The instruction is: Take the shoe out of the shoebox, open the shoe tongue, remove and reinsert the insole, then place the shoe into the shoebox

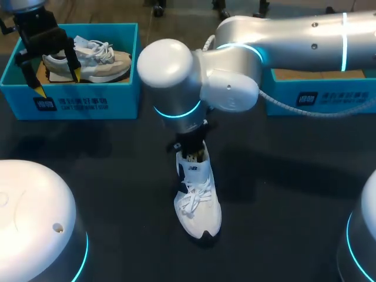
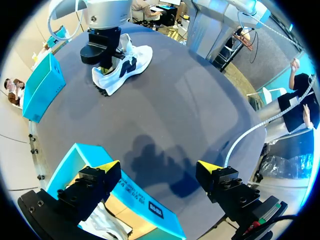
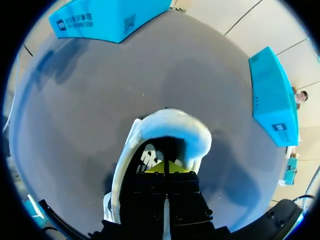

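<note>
- Shoe (image 1: pixel 198 200), white, centre frame, toe toward lower edge.
- Right gripper (image 3: pixel 165 167) closed, tips together inside heel opening.
- Left gripper (image 1: pixel 57 83) spread wide, empty, above upper-left shoebox (image 1: pixel 70 104).

A broad, dark grey matte table (image 1: pixel 294 188) lies under soft, even light.

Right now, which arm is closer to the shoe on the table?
Right. The right tool is in the heel opening of the shoe; the left tool hangs far away over the box.
</note>
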You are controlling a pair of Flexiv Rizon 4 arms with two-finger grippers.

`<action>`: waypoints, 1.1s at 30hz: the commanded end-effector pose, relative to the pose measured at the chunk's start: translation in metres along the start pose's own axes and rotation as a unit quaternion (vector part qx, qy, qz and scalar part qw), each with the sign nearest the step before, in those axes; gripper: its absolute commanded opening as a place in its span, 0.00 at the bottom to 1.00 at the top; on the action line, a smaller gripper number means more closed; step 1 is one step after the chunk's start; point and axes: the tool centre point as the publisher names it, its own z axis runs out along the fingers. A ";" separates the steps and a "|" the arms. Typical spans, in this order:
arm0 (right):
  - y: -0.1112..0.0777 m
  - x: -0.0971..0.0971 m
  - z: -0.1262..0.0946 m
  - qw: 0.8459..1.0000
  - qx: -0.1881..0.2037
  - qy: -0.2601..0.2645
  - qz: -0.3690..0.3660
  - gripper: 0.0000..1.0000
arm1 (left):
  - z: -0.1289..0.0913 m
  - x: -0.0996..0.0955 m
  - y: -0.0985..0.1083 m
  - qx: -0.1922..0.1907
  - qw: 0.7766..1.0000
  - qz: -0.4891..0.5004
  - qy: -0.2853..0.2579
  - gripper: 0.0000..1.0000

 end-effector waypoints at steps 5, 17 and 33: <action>-0.007 0.008 0.032 0.996 0.027 0.081 0.005 0.00 | -0.001 0.000 0.001 -0.001 1.000 0.000 0.001 1.00; 0.005 0.015 0.032 0.996 0.022 0.088 -0.008 0.00 | -0.001 0.000 0.001 -0.001 1.000 0.000 0.001 1.00; -0.006 0.010 0.026 0.994 0.050 0.092 0.010 0.00 | -0.001 0.000 0.001 -0.001 1.000 0.000 0.001 1.00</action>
